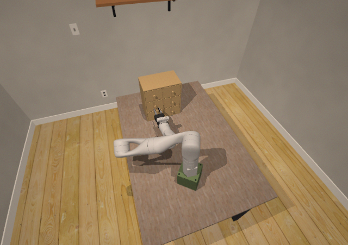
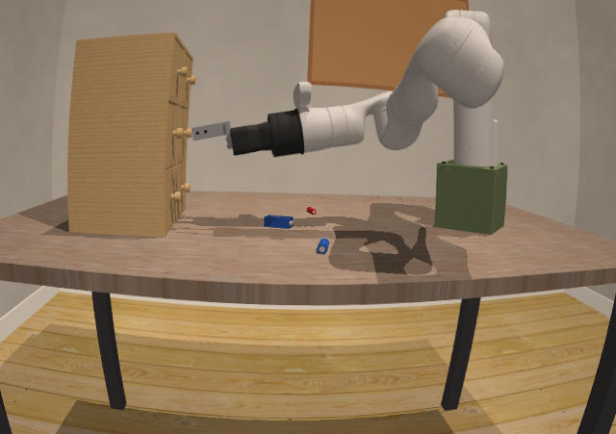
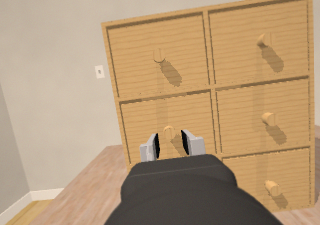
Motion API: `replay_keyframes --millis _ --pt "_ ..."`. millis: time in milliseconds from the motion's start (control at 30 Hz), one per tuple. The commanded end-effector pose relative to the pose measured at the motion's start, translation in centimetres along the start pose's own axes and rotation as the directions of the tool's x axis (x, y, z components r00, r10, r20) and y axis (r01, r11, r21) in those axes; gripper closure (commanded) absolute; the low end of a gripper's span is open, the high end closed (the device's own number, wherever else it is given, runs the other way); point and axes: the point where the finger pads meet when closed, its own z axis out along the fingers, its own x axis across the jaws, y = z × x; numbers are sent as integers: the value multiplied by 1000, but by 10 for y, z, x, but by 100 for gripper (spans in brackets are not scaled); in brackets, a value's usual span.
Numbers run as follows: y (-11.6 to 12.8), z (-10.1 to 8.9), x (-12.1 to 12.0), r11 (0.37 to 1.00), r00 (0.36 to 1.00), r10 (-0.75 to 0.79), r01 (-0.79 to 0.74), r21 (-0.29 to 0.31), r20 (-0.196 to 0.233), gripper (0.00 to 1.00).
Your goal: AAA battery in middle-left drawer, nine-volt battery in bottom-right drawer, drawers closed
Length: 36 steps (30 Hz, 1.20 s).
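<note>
The small wooden chest [image 2: 124, 136] stands at the table's left end, with six drawers in three rows, all pushed in; it also shows in the overhead view [image 1: 160, 95] and the wrist view [image 3: 215, 105]. My gripper [image 3: 170, 140] is open, level with the middle row's left drawer. Its fingers stand on either side of that drawer's knob [image 3: 169, 132], their tips at the knob [image 2: 180, 132]. A blue nine-volt block [image 2: 277, 220], a small red cylinder battery [image 2: 311, 210] and a blue cylinder battery [image 2: 322, 245] lie on the table under my arm.
My green base [image 2: 471, 195] stands at the table's right. The bottom-right drawer's knob [image 3: 272, 187] lies below and right of my fingers. In the overhead view my arm hides the batteries.
</note>
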Motion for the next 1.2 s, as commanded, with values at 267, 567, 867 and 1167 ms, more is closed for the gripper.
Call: replay_keyframes --millis 267,567,867,1167 --pt "-1 0 0 1000 1000 0 0 2 0 33" --pt "-1 0 0 1000 1000 0 0 2 0 33" --pt "-1 3 0 1000 1000 0 0 2 0 33" --pt "-3 13 0 1000 1000 0 0 2 0 33"
